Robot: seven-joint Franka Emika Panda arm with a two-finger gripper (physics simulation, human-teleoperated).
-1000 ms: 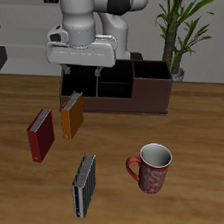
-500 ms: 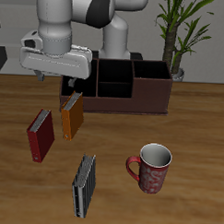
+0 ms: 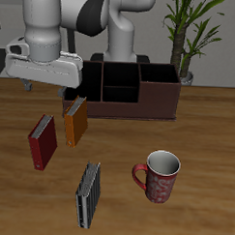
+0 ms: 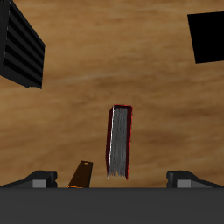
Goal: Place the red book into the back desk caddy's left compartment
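Observation:
The red book [image 3: 42,141] stands tilted on the wooden table, beside the orange-brown book [image 3: 76,121]. In the wrist view the red book [image 4: 120,142] shows its pale page edges straight below the hand. My gripper [image 3: 45,89] hangs open and empty above the red book, well clear of it; its fingertips [image 4: 39,179] stand wide apart. The back desk caddy [image 3: 140,96], a low dark reddish-brown box with dividers, stands farther back. Its left compartment [image 3: 92,89] is partly hidden behind my hand.
A grey-black striped book [image 3: 88,194] lies near the table's front edge and also shows in the wrist view [image 4: 22,48]. A red patterned mug [image 3: 161,177] stands nearer the front. A potted plant [image 3: 186,35] stands behind the caddy. A black patch [image 4: 208,37] is unidentifiable.
My arm has swung sideways from in front of the caddy to above the red book. The gripper stays open. The books and mug have not moved.

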